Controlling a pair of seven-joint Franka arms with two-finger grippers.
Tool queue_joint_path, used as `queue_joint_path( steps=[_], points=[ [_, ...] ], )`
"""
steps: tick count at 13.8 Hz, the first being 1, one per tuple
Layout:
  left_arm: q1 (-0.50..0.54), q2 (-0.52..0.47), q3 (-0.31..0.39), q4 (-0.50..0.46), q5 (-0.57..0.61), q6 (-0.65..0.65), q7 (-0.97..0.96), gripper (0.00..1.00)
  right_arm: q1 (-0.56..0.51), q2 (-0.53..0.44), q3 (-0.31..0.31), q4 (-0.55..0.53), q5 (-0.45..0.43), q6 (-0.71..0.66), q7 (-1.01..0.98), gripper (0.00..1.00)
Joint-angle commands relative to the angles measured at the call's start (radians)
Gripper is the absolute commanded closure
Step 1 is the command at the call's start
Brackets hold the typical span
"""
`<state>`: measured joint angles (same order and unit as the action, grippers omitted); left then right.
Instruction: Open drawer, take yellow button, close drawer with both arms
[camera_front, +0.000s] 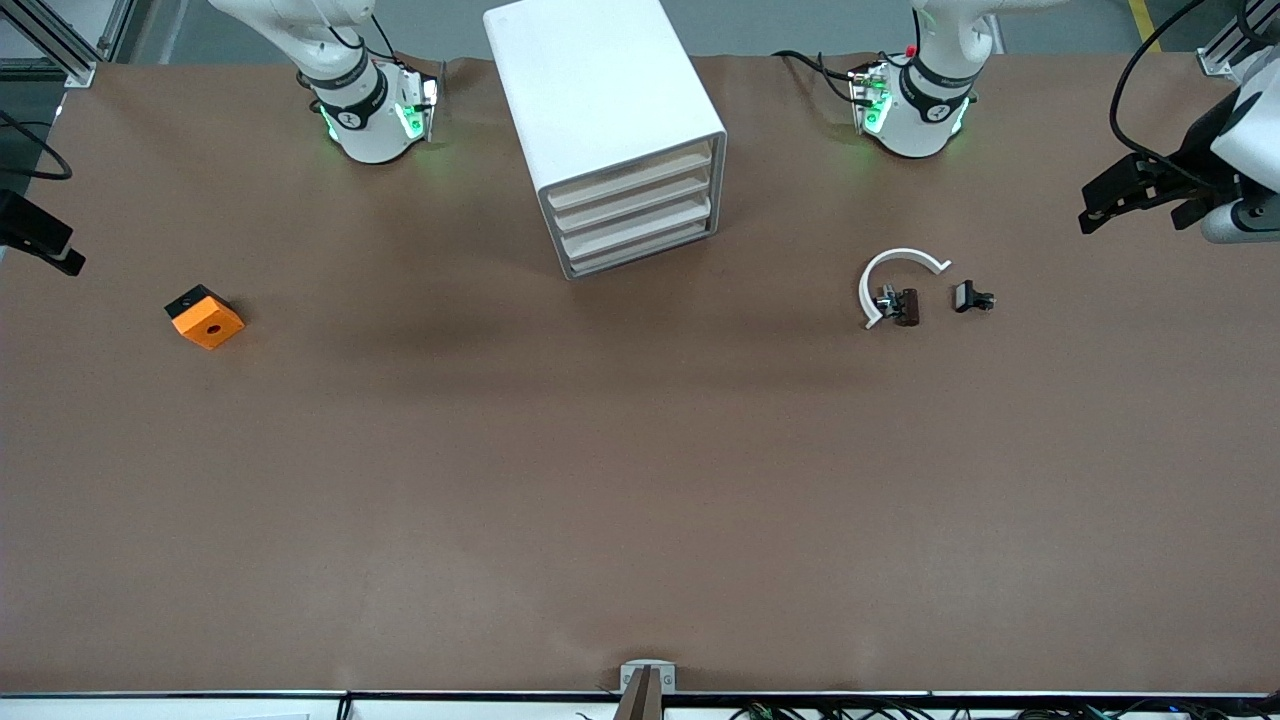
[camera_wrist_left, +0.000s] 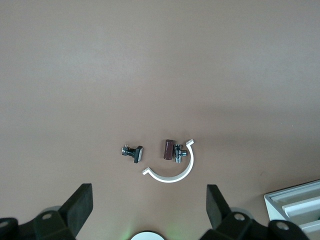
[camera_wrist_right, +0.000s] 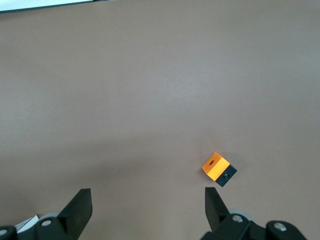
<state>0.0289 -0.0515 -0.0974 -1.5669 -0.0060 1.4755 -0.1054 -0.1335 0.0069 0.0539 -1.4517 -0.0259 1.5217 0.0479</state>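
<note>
You have the white rounded-corner cabinet (camera_front: 600, 120) standing between the two arm bases, its three shallow drawers (camera_front: 633, 215) with pale beige fronts all pushed in, so whatever they hold is hidden and you cannot see the button anywhere. Your left gripper (camera_wrist_left: 149, 207) hangs high at the left arm's end of the table, its blocky black fingers (camera_wrist_left: 80, 204) spread wide with nothing between them; under it lie a thin white curved strip (camera_front: 893, 275), a small brown-and-metal clip (camera_front: 900, 305) touching that strip, and a second dark clip (camera_front: 972, 297) just beside them. Your right gripper (camera_wrist_right: 148, 205) hovers at the right arm's end, fingers equally wide apart and empty, over the matte brown table (camera_front: 640, 480) near a glossy orange square block (camera_front: 205, 317) with a black hole and a black edge
</note>
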Motion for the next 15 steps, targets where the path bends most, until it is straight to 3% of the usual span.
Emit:
queue_joint_path(
  steps=[1, 7, 11, 15],
  points=[
    [-0.001, 0.088, -0.002, 0.057, 0.015, -0.004, 0.041, 0.0, -0.011, 0.007, 0.009, 0.017, 0.0, -0.003, -0.005, 0.0],
    [-0.041, 0.289, -0.004, 0.09, 0.003, -0.003, 0.011, 0.0, -0.017, 0.007, 0.009, 0.017, -0.006, -0.003, -0.006, 0.0],
    [-0.093, 0.393, -0.004, 0.12, -0.018, -0.003, -0.366, 0.0, -0.018, 0.01, 0.009, 0.017, -0.016, -0.003, -0.006, 0.0],
    [-0.104, 0.493, -0.002, 0.136, -0.126, -0.003, -0.737, 0.0, -0.017, 0.01, 0.009, 0.017, -0.014, -0.003, -0.006, 0.0]
  ],
)
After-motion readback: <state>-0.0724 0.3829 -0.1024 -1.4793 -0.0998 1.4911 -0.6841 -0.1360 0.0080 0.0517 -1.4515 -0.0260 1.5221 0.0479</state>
